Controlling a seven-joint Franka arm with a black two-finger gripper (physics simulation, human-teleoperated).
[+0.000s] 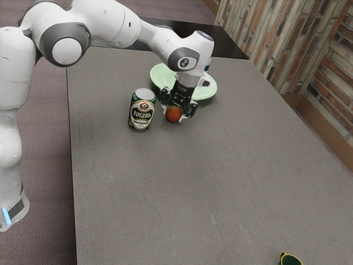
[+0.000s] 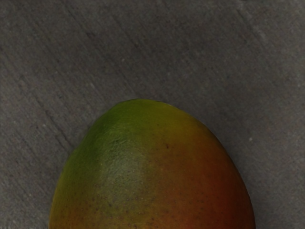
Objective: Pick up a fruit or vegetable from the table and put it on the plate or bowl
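Claw (image 1: 176, 110) looks clamped on the mango (image 1: 174, 114) from both sides, low over the tabletop (image 1: 193, 182) — green plate (image 1: 212, 89) sits just behind, so it's a short hop.

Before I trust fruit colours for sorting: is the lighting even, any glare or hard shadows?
Exterior view: soft, even light on the table, only faint shadows by the beer can and mango, no glare. Wrist view: the mango is dimly lit, yet its green-to-red skin reads clearly, with only a soft, dull sheen on its upper-left side.
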